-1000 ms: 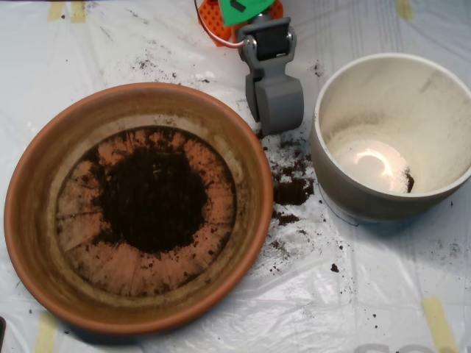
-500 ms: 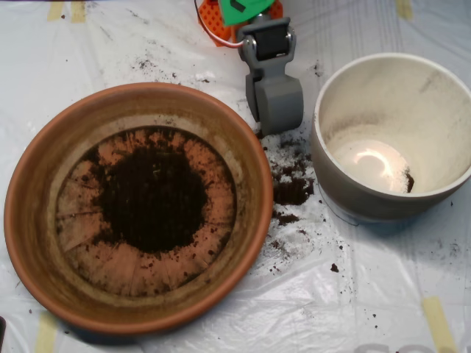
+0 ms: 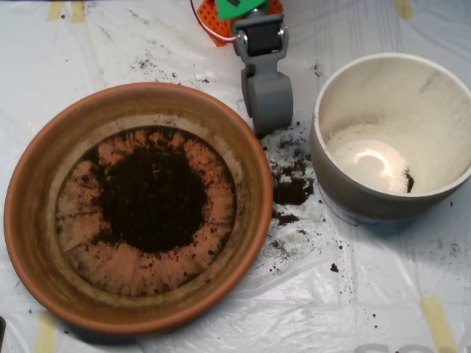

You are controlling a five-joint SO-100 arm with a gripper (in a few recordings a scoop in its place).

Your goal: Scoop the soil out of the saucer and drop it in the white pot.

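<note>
One grey plastic clamshell hand [image 3: 269,99] hangs over the desk [image 3: 383,294], pointing down the picture, just off the upper right rim of the saucer; whether its shells are parted or closed cannot be told from above. No soil visible on its outer face.

Directly below its tip: spilled crumbs and one larger clump [image 3: 293,191] on the white plastic sheet, in the gap between the two vessels.

To the hand's lower left: large round terracotta saucer [image 3: 33,176], orange-brown, thick rim, radial marks inside. Dark crumbly soil [image 3: 151,198] sits as a single patch in the middle of its floor, clear of the walls all round. Bulk of the task material is here.

To the hand's right: round off-white ceramic pot [image 3: 346,195], deep, greyish outside. Almost bare inside, a small dark speck near the bottom right of its floor. Task looks barely begun, by my reading.

Step in hand, as judged: reach into the saucer for a load. To do it well:
- lift clear of the thick rim before crossing, the hand is close beside it;
- come down over the patch centre, where the soil looks thickest, not the thin edges;
- bite shallow so the shells don't scrape the terracotta;
- carry across the gap level and well above the pot rim, since that gap already collects spill.
</note>
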